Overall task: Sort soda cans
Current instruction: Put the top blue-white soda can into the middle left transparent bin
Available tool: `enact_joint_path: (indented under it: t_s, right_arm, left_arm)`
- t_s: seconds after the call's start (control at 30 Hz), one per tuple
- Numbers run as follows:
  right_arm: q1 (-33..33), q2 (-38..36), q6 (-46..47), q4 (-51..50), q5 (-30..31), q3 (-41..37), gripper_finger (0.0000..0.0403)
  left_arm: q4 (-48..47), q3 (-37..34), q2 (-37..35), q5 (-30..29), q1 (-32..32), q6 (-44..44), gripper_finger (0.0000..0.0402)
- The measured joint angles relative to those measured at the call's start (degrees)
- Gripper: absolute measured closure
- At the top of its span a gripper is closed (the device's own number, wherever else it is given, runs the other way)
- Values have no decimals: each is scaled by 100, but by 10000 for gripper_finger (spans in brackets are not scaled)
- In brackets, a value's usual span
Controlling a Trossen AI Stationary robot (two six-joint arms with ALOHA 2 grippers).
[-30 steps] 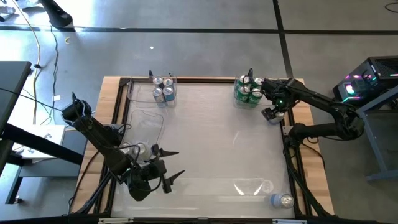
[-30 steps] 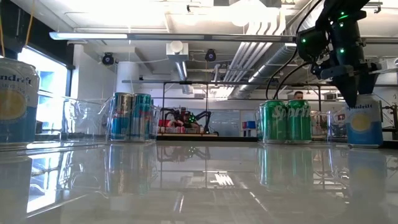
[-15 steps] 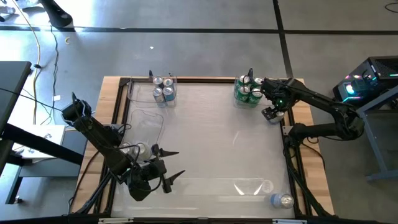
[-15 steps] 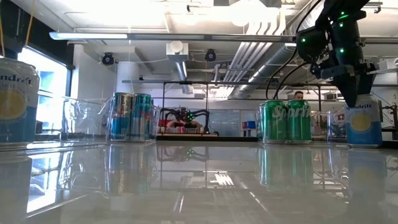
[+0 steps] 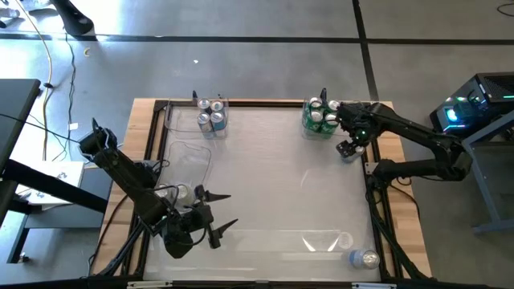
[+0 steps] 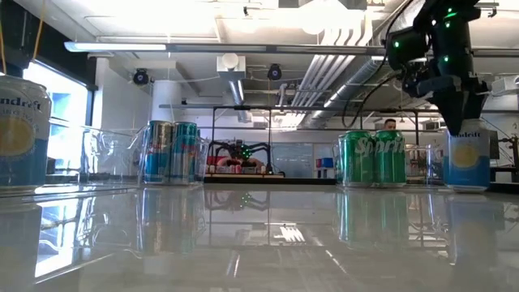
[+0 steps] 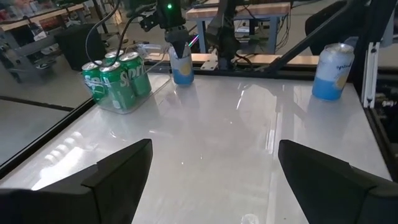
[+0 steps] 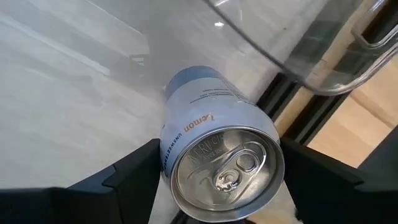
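right pincer [image 8: 217,180]: clamped around pale-blue lemon soda can with silver top [image 8: 214,155], upright on glossy white tabletop [image 5: 265,177], at 3 o'clock, just beside cluster of green cans [image 5: 320,117] | left pincer [image 5: 218,217]: spread wide, grasping nothing, at 7 o'clock

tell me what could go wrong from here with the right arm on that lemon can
1. The right hand grips the blue lemon can only near its top rim, so the can might slip or tilt when lifted.
2. The can stands right beside the tray of green cans; a sideways swing may bump the tray or its cans.
3. It sits near the table's right edge, so a dropped can could roll off.
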Motion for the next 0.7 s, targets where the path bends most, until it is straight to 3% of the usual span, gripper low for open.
enact_joint_path:
  t_s: [0.17,0.37,0.53,0.7]
  right_arm:
    - [746,-18,573,-40,11,160,114]
    - [1961,260,1556,220,-389,561,115]
    - [3046,1168,2049,451,-450,1267,115]
    - [3866,2514,1969,657,-435,2467,115]
  left_arm:
    - [-5,0,-265,-6,0,8,55]
    - [-43,0,-525,-55,-27,259,55]
    - [-393,0,-669,-96,-37,161,55]
    - [-558,0,-714,-180,-37,155,55]
